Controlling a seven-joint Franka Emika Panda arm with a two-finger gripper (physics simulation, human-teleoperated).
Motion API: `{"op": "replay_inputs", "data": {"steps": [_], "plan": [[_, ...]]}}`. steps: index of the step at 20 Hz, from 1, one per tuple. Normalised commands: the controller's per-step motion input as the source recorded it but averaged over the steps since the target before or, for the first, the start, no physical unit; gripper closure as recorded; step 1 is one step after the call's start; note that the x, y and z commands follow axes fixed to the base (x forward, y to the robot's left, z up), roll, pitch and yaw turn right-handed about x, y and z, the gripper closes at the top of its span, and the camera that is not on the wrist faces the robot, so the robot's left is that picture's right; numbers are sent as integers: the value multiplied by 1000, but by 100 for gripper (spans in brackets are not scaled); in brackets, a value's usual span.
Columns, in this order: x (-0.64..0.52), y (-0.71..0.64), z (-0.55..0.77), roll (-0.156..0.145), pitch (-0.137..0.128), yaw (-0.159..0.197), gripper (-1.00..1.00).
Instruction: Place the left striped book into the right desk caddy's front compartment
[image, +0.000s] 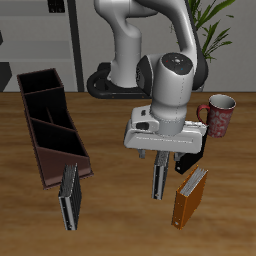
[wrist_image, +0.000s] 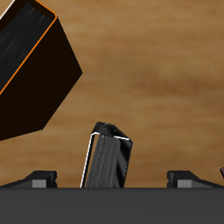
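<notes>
Not yet lifted, unlabelled left striped book between open gripper fingers.

I work in what looks like a home office or study. My wooden table carries reading and desk things: a dark desk caddy at about two o'clock from me, an orange book at eleven o'clock, and a patterned mug near nine o'clock. Behind stand a leafy houseplant and grey shelving.
</notes>
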Motion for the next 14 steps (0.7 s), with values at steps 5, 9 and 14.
{"op": "replay_inputs", "data": {"steps": [5, 9, 14], "plan": [[74, 22, -173, 11, 28, 21, -100], [35, 87, -238, 24, 44, 13, 100], [4, -47, 33, 0, -2, 1, 100]]}}
